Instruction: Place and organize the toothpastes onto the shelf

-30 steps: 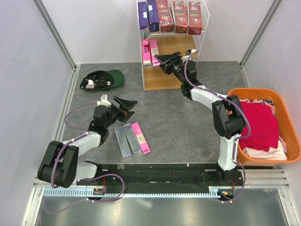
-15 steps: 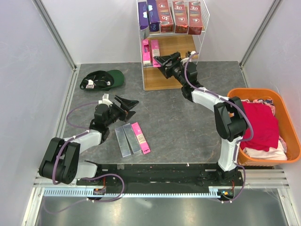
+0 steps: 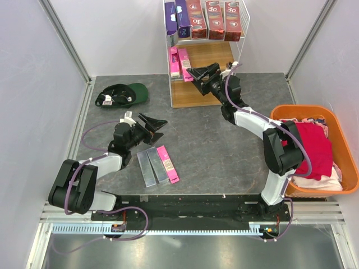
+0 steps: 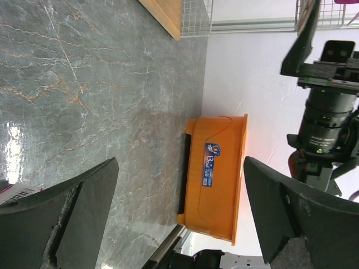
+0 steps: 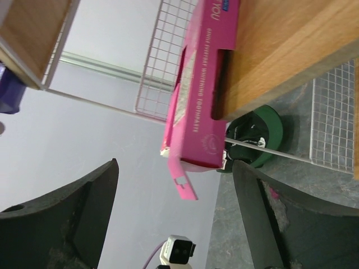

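— Shelf (image 3: 190, 95) condition, top view?
— It is standing at the far side of the table (image 3: 224, 145). Dark red and purple toothpastes (image 3: 197, 19) are lying on its top board, and a pink pair (image 3: 179, 60) is sitting on the middle board. Two silver-grey cartons (image 3: 150, 166) and a loose pink carton (image 3: 168, 163) are lying side by side on the table near the left gripper (image 3: 160, 128).
— Left wrist view?
— Its fingers (image 4: 78, 213) are standing wide apart, gripping nothing and facing the orange basket (image 4: 216, 174).
— Right wrist view?
— The right gripper (image 5: 175, 165) is gaping, released. The shelved pink carton (image 5: 196, 106) is resting on the middle board, its open end flap poking past the edge, clear of both fingers.
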You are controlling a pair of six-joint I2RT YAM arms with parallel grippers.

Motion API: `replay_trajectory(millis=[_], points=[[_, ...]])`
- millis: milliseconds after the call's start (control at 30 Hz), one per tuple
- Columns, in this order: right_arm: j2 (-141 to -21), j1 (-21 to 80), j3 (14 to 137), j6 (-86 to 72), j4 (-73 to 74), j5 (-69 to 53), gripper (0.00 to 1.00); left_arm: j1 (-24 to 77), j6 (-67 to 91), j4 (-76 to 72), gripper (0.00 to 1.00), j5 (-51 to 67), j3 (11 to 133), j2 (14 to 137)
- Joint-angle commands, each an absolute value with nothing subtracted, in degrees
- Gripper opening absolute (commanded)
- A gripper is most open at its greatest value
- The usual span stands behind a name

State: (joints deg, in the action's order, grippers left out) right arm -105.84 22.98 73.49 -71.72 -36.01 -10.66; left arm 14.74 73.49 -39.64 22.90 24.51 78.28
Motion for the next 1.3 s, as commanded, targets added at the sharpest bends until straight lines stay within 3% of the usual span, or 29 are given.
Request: replay_trajectory(millis=[0,100,333,433,867,1267], points=[[-102.57,22.85,72.42,-70.66,-38.05,-11.25,0.89,14.5,72.69,-42.63,1.0,24.34,26.54,78.84],[-102.92,22.68,72.33,-71.19,-38.32,-11.34,0.82,14.5,72.6,-42.63,1.0,24.34,26.54,79.01],[-104.76,23.03,73.65,-71.98,-39.46,-11.95,0.51,14.5,72.6,-42.89,1.0,24.43,26.54,79.72],[-105.82,23.03,74.62,-72.24,-39.55,-12.13,0.45,14.5,72.6,-42.98,1.0,24.52,26.63,79.89],[-112.68,23.2,83.05,-73.3,-38.76,-13.09,0.42,14.5,72.16,-42.63,1.0,24.61,26.89,79.98],[-103.45,23.12,71.56,-70.84,-39.73,-13.45,0.49,14.5,67.5,-37.01,1.0,24.7,29.53,79.72]])
